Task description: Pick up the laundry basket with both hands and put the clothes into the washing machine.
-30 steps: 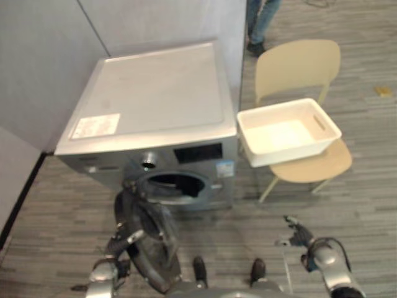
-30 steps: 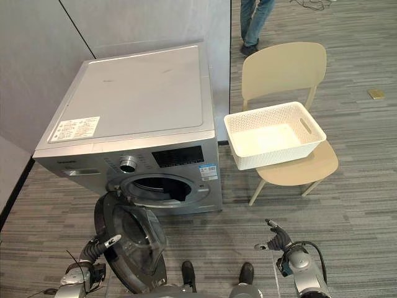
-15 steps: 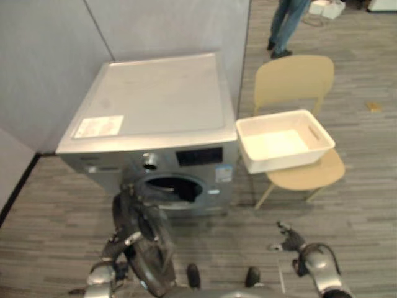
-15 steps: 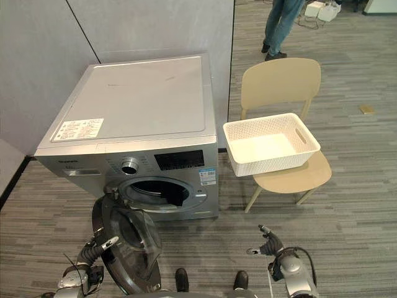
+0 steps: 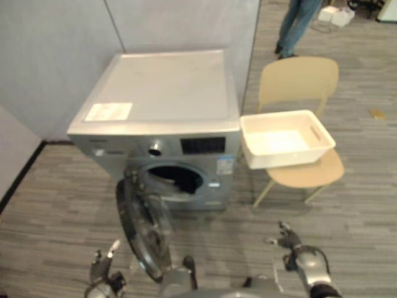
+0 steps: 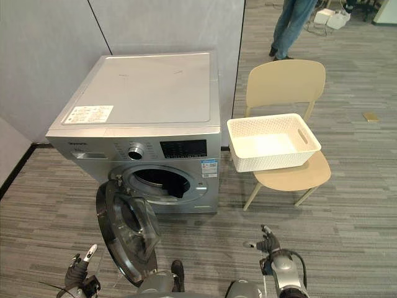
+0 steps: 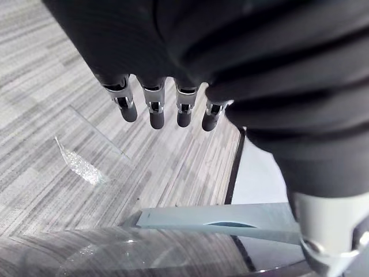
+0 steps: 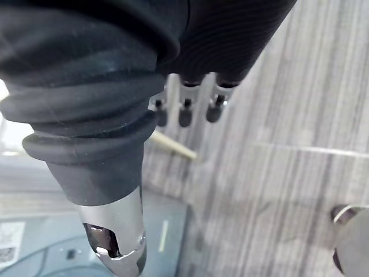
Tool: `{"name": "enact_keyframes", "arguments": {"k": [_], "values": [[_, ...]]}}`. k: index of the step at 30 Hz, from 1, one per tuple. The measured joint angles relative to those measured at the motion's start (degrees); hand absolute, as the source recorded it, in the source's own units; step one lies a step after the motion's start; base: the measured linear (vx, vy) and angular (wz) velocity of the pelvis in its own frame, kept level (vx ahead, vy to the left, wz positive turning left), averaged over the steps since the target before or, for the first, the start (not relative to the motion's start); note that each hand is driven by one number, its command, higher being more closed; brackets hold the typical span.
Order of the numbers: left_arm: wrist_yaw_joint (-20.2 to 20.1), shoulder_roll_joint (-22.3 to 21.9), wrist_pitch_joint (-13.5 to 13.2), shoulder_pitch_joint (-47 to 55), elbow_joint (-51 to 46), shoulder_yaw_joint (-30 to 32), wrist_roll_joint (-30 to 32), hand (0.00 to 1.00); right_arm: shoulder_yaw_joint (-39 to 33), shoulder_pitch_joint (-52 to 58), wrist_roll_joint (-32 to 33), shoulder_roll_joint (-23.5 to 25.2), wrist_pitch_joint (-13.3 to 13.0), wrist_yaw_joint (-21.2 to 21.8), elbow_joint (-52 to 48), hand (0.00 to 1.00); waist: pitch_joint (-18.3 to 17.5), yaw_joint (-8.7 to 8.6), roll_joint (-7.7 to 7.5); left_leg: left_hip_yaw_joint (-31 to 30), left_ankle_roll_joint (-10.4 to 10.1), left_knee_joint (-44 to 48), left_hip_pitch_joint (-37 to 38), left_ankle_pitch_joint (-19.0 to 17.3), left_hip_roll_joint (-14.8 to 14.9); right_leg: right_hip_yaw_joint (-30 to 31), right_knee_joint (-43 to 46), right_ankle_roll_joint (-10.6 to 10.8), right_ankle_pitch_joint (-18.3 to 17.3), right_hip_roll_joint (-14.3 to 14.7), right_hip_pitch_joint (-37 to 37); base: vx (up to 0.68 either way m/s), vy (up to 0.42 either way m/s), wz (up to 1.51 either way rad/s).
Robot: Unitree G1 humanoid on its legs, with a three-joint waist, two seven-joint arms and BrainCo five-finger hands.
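Note:
The white laundry basket [image 6: 273, 160] stands empty on a beige chair [image 6: 285, 81] to the right of the grey washing machine [image 6: 142, 93]. The machine's round glass door [image 6: 127, 233] hangs wide open toward me. Something dark lies inside the drum [image 6: 177, 188]. My left hand [image 6: 80, 264] is well above the floor, left of the door and apart from it, fingers [image 7: 153, 112] straight and holding nothing. My right hand [image 6: 268, 243] hovers well above the floor in front of the chair, its fingers [image 8: 185, 112] also straight and empty. Both hands are far from the basket.
A grey partition wall [image 6: 167, 25] runs behind the machine. A person's legs [image 6: 291, 25] stand on the striped grey floor behind the chair. A small tan object [image 6: 370, 116] lies on the floor at the far right. Open floor stretches in front of the chair.
My left hand has come away from the door's edge and dropped lower and to the left. The camera has shifted; the machine, basket and chair have not moved.

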Motion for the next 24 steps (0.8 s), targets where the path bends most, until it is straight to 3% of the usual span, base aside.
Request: {"name": "enact_keyframes", "arguments": {"k": [1,2,4,7,9,10,12,13,14,15,17,19,22,23,24], "values": [[0.0,-0.6,0.2,-0.4,0.4,-0.1,-0.2,0.0,0.3,-0.1,0.0,-0.7,0.1,0.0,0.0,0.0,0.3,0.03,0.15,-0.8,-0.5,0.5,-0.9,0.4,0.6,-0.5,-1.1,-2.6,0.2,1.2,0.0,-0.11,-0.22,0.18],[-0.2,-1.6,0.3,-0.3,-0.2,-0.5,-0.2,0.0,1.5,-0.1,-0.1,-1.6,0.3,0.0,0.0,0.0,-0.2,0.24,1.4,-1.5,-1.8,-0.6,-1.5,1.8,1.7,-1.4,-3.7,-3.1,1.4,3.4,0.1,-0.13,-0.173,0.04],[-0.2,-1.5,0.3,0.0,-1.0,-0.4,-0.2,0.0,3.7,-1.3,-0.1,-2.4,0.2,0.0,0.0,0.0,-0.6,0.34,2.1,-1.7,-3.0,-5.3,-0.5,6.5,3.2,-1.6,-6.6,-4.6,2.9,6.1,0.0,-0.13,-0.147,-0.06],[-0.2,-1.5,0.2,-0.7,-2.3,-0.8,-0.2,0.0,4.7,-2.8,-0.1,-3.4,-0.4,0.0,-0.1,0.0,-0.8,0.22,2.84,1.6,-2.3,-13.2,1.1,10.7,5.4,-3.3,-10.6,-7.0,5.6,8.9,-0.1,-0.08,-0.117,0.1],[-0.2,-1.6,0.2,-1.6,-2.3,-1.5,-0.1,0.0,4.0,-2.6,-0.1,-4.0,-0.4,0.0,-0.2,0.0,-0.7,-0.11,2.97,7.9,-2.2,-13.5,1.6,10.7,7.2,-4.9,-10.3,-7.7,6.0,8.5,0.2,0.03,-0.07,0.3],[-0.4,-1.7,0.2,-1.7,-2.3,-2.5,-0.1,0.0,3.5,-2.7,-0.1,-4.7,-0.3,0.0,-0.5,0.0,-0.7,0.03,3.09,9.3,-0.8,-11.5,1.5,13.0,7.5,-5.3,-9.9,-7.8,6.1,7.9,0.1,0.04,-0.021,0.19],[-0.4,-1.7,0.2,-1.6,-2.3,-3.2,-0.1,0.0,3.5,-2.9,-0.1,-5.5,-0.3,0.0,-2.1,0.0,-0.6,-0.02,3.07,6.4,-2.9,-11.7,1.1,17.0,5.9,-5.7,-11.3,-7.9,6.8,6.7,0.7,0.01,0.027,0.12],[-0.5,-1.7,0.2,-1.6,-2.2,-3.2,-0.1,0.0,3.4,-2.9,-0.1,-6.0,-0.6,0.1,-2.4,0.0,-0.3,-0.18,2.78,3.5,-3.6,-9.4,1.4,15.2,5.2,-5.5,-12.6,-8.0,8.0,5.5,1.2,0.0,0.083,-0.15],[-0.5,-1.7,0.2,-1.0,-1.8,-3.1,-0.1,0.0,3.5,-3.3,-0.1,-5.8,-0.8,0.1,-2.7,0.0,0.0,-0.06,2.33,2.1,-3.9,-3.7,1.9,9.5,5.2,-4.5,-12.9,-7.4,8.6,4.7,1.7,0.02,0.101,-0.19],[-0.5,-1.7,0.2,-0.9,-1.0,-3.0,-0.1,0.0,3.4,-3.1,-0.1,-5.8,-1.0,0.2,-3.1,0.0,-0.2,-0.18,2.77,1.9,-4.4,-3.1,2.8,8.2,5.3,-4.4,-13.3,-7.1,8.9,4.4,2.2,0.02,0.107,-0.03],[-0.4,-1.4,0.0,-1.8,1.6,-1.8,0.0,0.0,2.0,-0.7,0.0,-5.3,-1.3,0.4,-3.5,0.0,-0.9,-1.99,4.77,1.6,-4.7,-10.5,7.0,8.2,5.0,-5.7,-14.5,-5.7,9.9,4.4,2.8,0.02,0.185,0.3],[-0.1,-0.6,0.1,-4.0,3.4,-0.2,-0.1,0.0,0.9,1.6,0.5,-4.0,-1.2,0.7,-3.6,0.0,-0.9,-3.16,4.88,1.6,-5.0,-14.9,7.8,8.0,4.8,-7.4,-14.5,-4.9,10.2,4.6,2.4,-0.04,0.196,0.38],[1.3,1.7,0.1,-7.0,4.0,0.5,-0.2,0.0,0.6,4.9,1.2,-0.9,-1.2,1.3,-3.7,0.0,0.6,-3.35,1.62,2.4,-5.0,-16.2,7.8,8.0,3.5,-7.4,-14.4,-3.6,10.9,3.3,1.8,-0.06,0.156,0.12],[1.5,1.7,0.1,-7.3,4.0,1.2,-0.2,0.0,0.6,5.8,1.2,-0.5,-1.2,1.3,-4.0,0.0,0.7,-3.59,1.57,2.4,-5.2,-16.6,7.7,7.8,3.2,-7.4,-14.3,-3.4,11.0,3.0,1.6,-0.05,0.155,0.05],[2.4,1.7,0.1,-7.9,4.1,2.4,-1.2,0.0,0.6,7.5,1.1,-0.2,-1.2,1.5,-5.1,0.0,0.3,-4.12,0.47,2.5,-5.2,-16.8,7.7,7.8,2.7,-7.3,-14.0,-3.1,11.0,2.3,1.4,-0.02,0.096,0.03]]}}
